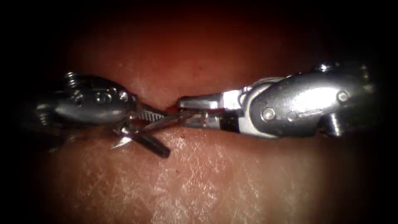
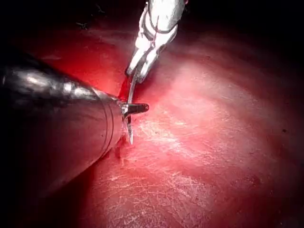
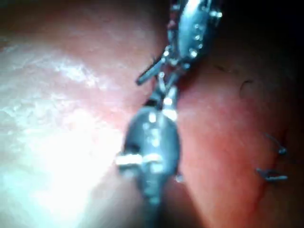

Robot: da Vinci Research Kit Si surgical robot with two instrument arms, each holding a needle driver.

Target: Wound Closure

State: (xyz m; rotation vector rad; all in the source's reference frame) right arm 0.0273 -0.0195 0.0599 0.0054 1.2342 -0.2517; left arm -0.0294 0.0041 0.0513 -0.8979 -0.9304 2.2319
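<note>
Presently the right hand (image 1: 186,108) grips the needle (image 1: 159,123) near its blunt end, the left hand (image 1: 143,128) stands wide astride the point end above the tissue (image 1: 207,178), needle clear of it; judged a needle handover, calling for a firm regrasp.

Tissue (image 1: 215,182) w/ needle (image 1: 159,123) held above it
</note>
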